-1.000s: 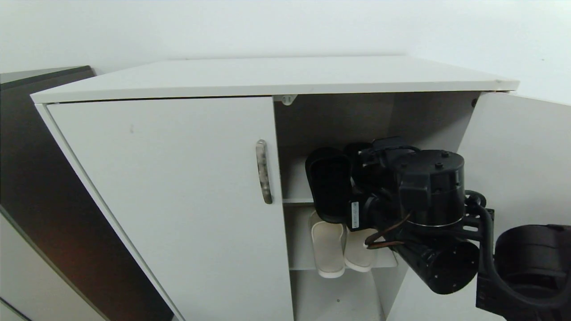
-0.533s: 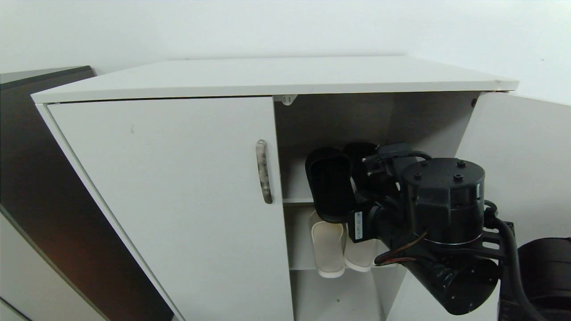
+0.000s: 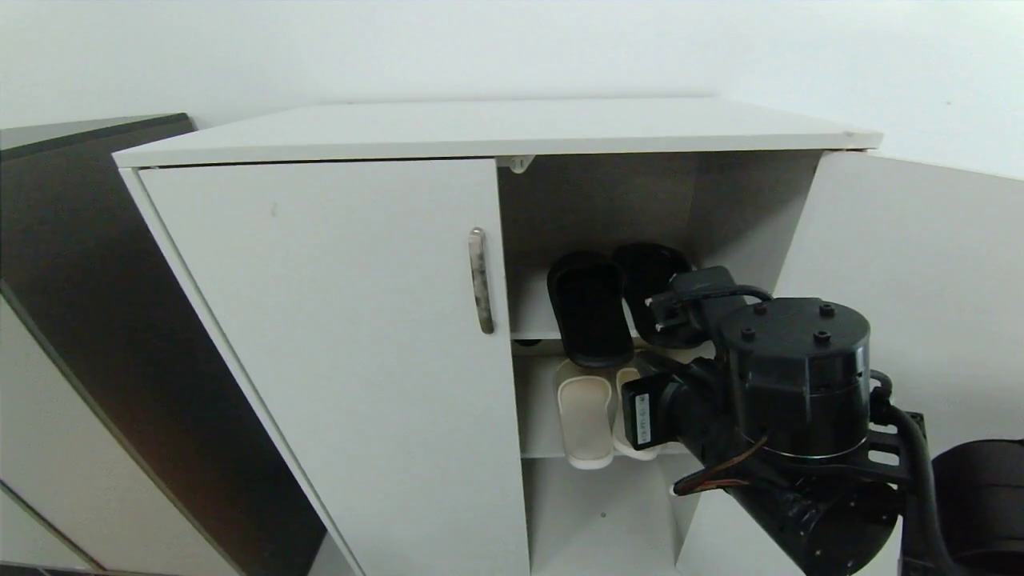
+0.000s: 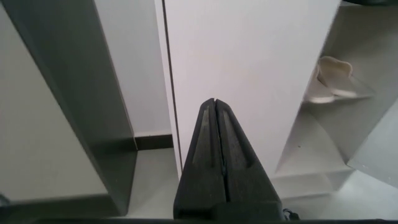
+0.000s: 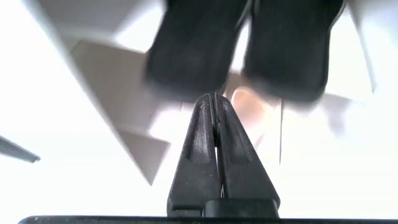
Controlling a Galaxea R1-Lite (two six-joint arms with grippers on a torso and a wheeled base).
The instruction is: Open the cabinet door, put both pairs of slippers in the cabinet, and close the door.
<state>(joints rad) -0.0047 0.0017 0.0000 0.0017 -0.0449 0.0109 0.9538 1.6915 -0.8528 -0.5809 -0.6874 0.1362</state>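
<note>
Cabinet (image 3: 496,128), of flat white board: left door (image 3: 336,336) closed, with a slim metal handle (image 3: 480,280); right door (image 3: 904,272) swung wide. In the open right half, black slippers (image 3: 590,308) lie side by side on the upper shelf (image 3: 530,336), ends overhanging its front edge. White slippers (image 3: 586,416), smooth and rounded, sit on the shelf below (image 3: 544,454), ends also past the front edge. Left claw (image 4: 214,102) is pinched closed, empty, facing the closed door. Right claw (image 5: 215,99) is pinched closed, empty, near the black pair but apart from it

wall (image 3: 480,48): plain white | dark panel (image 3: 96,304): far left
</note>
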